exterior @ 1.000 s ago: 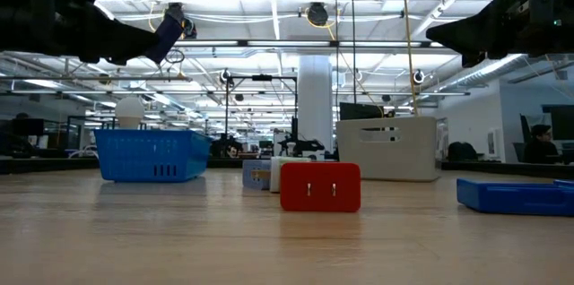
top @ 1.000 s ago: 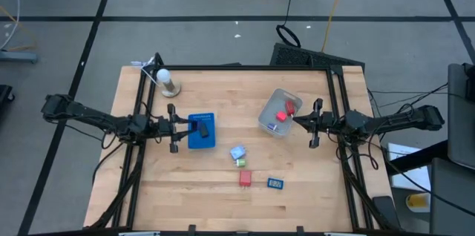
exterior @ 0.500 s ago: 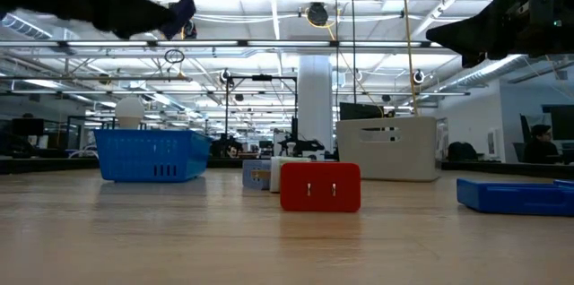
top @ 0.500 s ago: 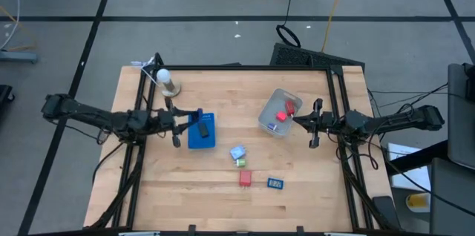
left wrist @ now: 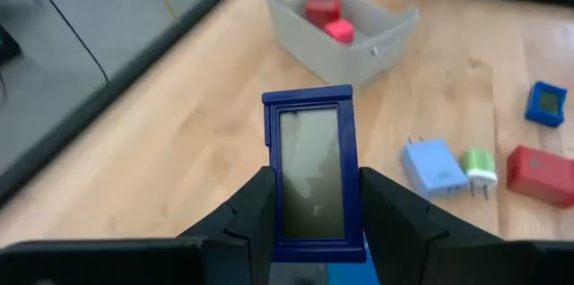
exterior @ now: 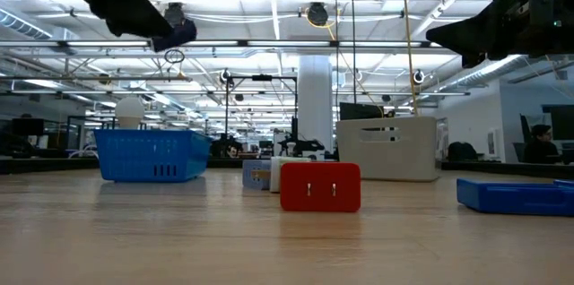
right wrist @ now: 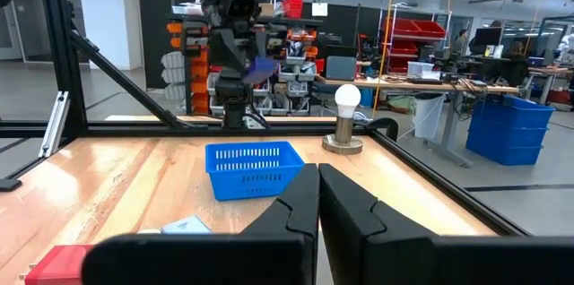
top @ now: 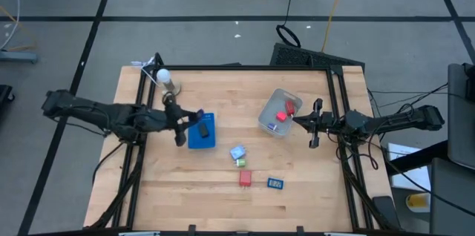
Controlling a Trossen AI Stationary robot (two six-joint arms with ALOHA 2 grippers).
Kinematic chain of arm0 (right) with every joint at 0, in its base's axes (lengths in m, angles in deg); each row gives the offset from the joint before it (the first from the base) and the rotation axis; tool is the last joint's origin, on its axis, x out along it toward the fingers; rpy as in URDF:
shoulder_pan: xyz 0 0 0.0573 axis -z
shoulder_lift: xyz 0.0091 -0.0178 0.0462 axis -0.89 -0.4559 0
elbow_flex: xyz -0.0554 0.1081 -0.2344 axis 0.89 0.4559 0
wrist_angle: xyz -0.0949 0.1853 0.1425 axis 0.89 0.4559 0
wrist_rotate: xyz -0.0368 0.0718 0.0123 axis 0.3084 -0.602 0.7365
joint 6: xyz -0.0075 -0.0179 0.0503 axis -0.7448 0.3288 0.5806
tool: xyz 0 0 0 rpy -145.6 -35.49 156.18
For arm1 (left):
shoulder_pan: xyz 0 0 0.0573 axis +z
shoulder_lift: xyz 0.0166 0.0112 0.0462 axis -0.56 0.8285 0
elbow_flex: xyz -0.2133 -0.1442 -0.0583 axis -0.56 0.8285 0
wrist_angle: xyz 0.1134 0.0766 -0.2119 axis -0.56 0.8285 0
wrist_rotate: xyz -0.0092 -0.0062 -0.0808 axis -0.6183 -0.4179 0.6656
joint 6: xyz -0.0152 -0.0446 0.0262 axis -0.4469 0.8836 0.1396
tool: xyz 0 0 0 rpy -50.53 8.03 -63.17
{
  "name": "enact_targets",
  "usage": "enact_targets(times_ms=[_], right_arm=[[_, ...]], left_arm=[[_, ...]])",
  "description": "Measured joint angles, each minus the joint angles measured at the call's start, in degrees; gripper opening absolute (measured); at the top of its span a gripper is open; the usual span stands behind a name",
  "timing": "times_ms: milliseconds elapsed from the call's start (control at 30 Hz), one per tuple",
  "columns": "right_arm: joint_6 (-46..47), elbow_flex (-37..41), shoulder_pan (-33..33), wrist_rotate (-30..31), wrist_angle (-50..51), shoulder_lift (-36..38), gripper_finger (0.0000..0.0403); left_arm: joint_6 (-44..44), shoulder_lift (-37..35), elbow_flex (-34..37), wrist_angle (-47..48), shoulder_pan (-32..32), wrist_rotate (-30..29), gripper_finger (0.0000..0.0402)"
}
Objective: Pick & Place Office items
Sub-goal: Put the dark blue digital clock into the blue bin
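Since a second ago the left gripper [top: 194,117] has lifted and swung toward the far side, carrying its load up from over the blue basket [top: 201,133]; the right arm has not shifted. The left gripper's fingers [left wrist: 256,213] are clamped partway closed on the long sides of a dark blue rectangular piece [left wrist: 312,173] with a grey inset face, held in the air above the basket's left, far part. In the low view that piece shows as a small dark blue block [exterior: 177,33] high above the table [top: 312,191].

The right gripper [top: 300,120] hangs at the right edge of the clear grey tub [top: 269,121], its fingers [right wrist: 296,204] pressed together on nothing. Two red pieces [top: 285,110] lie inside the tub.

On the bare wood nearer the front, a light blue plug block [top: 237,152] lies touching a small green one [top: 241,162]. Nearer still sit a red block [top: 245,179] and, to its right, a small dark blue square piece [top: 275,184], apart from each other. A white bulb on a round base [top: 166,80] stands at the far left corner.
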State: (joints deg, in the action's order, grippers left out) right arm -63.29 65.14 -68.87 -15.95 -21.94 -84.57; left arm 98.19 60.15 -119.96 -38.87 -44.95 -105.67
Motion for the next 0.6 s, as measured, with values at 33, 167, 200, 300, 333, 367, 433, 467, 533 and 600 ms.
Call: enact_targets(times_ms=[33, 167, 200, 300, 333, 367, 433, 467, 533, 600], right_arm=[[0.0, 0.0, 0.0, 0.0, 0.0, 0.0, 0.0004], [0.0, 0.0, 0.0, 0.0, 0.0, 0.0, 0.0004], [0.0, 0.0, 0.0, 0.0, 0.0, 0.0, 0.0004], [0.0, 0.0, 0.0, 0.0, 0.0, 0.0, 0.0004], [0.0, 0.0, 0.0, 0.0, 0.0, 0.0, 0.0004], [0.0, 0.0, 0.0, 0.0, 0.0, 0.0, 0.0004], [0.0, 0.0, 0.0, 0.0, 0.1, 0.0, 0.0004], [0.0, 0.0, 0.0, 0.0, 0.2, 0.0, 0.0004], [0.0, 0.0, 0.0, 0.0, 0.2, 0.0, 0.0004], [0.0, 0.0, 0.0, 0.0, 0.2, 0.0, 0.0004]], left_arm=[[0.9, 1.3, 0.0, -0.1, 0.0, 0.6, 0.0136], [3.5, 6.7, 0.0, -0.1, 0.0, 1.0, 0.0136], [3.7, 8.0, 0.0, -0.1, 0.0, 1.0, 0.0136], [5.2, 12.0, 0.0, -0.1, 0.0, 1.0, 0.0136], [5.4, 13.3, 0.0, -0.1, 0.0, 1.0, 0.0136], [5.8, 14.6, 0.0, -0.1, 0.0, 1.0, 0.0136], [6.5, 17.1, 0.0, -0.1, 0.0, 1.0, 0.0136], [6.7, 18.3, 0.0, -0.2, 0.0, 1.0, 0.0136], [7.2, 20.4, 0.0, -0.4, 0.0, 1.0, 0.0136], [7.6, 22.4, 0.0, -0.9, 0.0, 1.0, 0.0136]])
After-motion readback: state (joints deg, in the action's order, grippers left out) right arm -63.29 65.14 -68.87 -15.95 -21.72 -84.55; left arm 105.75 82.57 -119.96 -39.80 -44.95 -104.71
